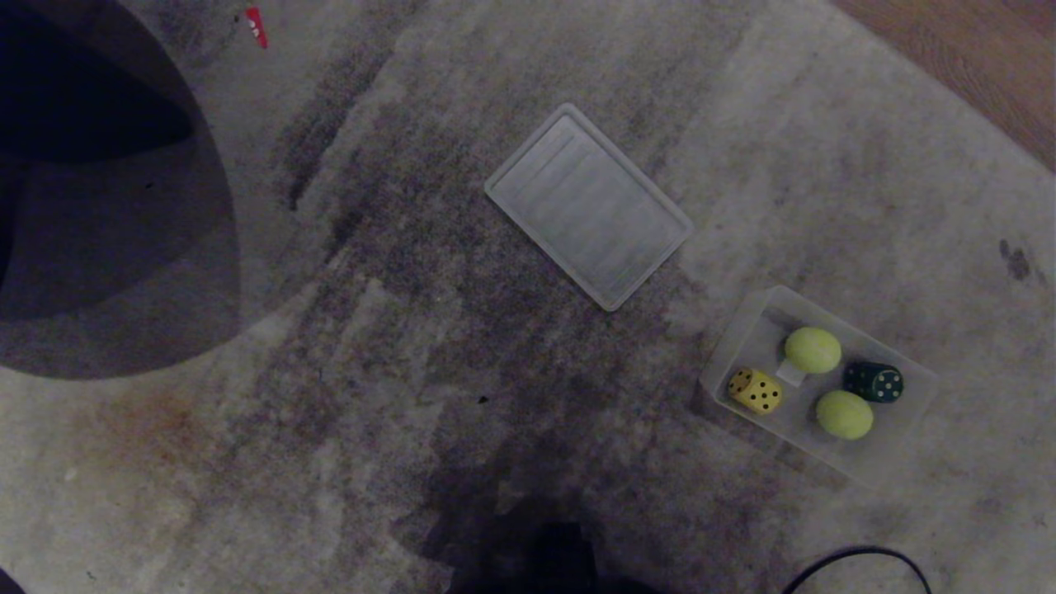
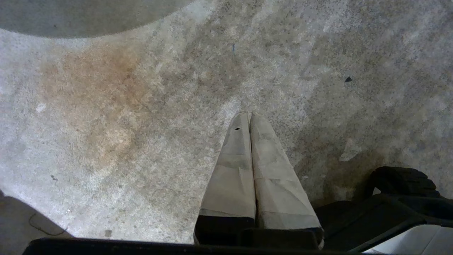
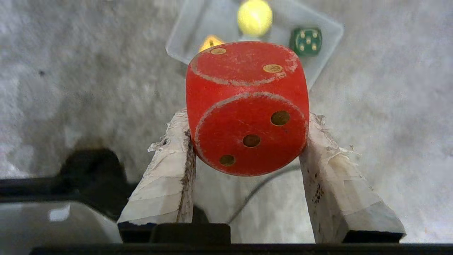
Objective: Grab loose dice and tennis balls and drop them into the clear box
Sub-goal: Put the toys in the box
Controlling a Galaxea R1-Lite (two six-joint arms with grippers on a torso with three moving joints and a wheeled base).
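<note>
Right gripper [image 3: 247, 141] fingers clamp a red die [image 3: 247, 106] — the clear box [image 3: 325, 39] lies beyond them. Released early, it could land on carpet. Left gripper [image 2: 250, 117] — fingers pressed together, empty.

A grey, mottled carpet [image 1: 462, 346] covers the floor, with darker streaks in the middle and a brownish stain on its near left part. At the far right corner bare wooden floor [image 1: 973, 58] shows. A flat ribbed lid [image 1: 588, 205] lies on the carpet near the centre. The clear box [image 1: 903, 412] stands on the carpet to the right and nearer, well apart from the lid. A black cable [image 1: 858, 557] lies at the near right edge. A small red thing [image 1: 256, 26] lies far left.
</note>
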